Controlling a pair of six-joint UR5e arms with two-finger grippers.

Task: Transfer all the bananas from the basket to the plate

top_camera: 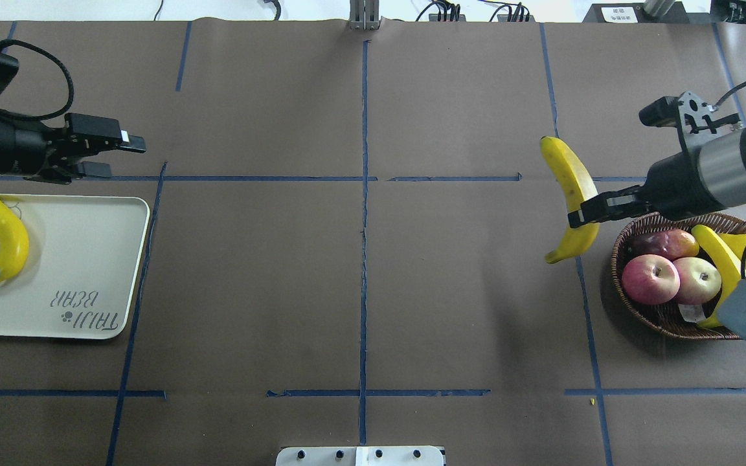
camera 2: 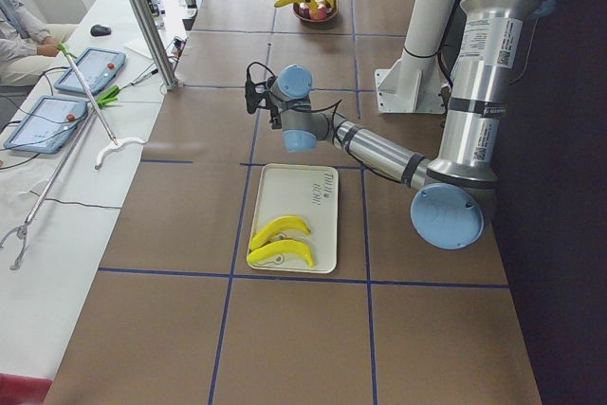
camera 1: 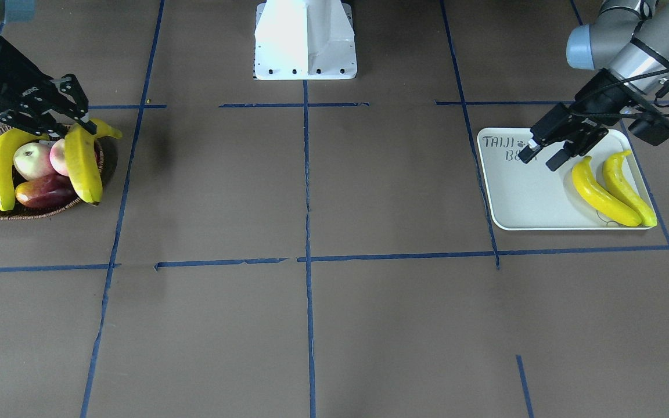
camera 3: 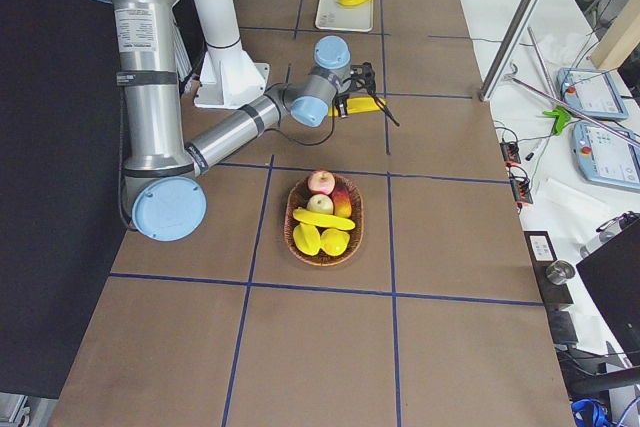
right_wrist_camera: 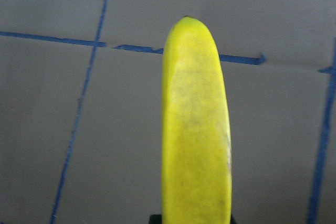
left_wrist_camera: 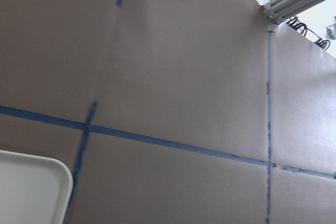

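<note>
Yellow banana (top_camera: 567, 175): clamped in right pincer (top_camera: 583, 217), aloft beside basket (top_camera: 616, 259).
Left pincer (camera 1: 540, 159): spread open, near plate (camera 1: 520, 197).
Two bananas (camera 1: 601, 197): on plate.

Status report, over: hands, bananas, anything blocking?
Right hand shut on banana, lifted clear of basket. Left hand open, empty. Two bananas on plate, one banana in basket. Nothing in the way.

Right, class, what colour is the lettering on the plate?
Grey lettering on the pale plate, clearest in the overhead exterior view.
</note>
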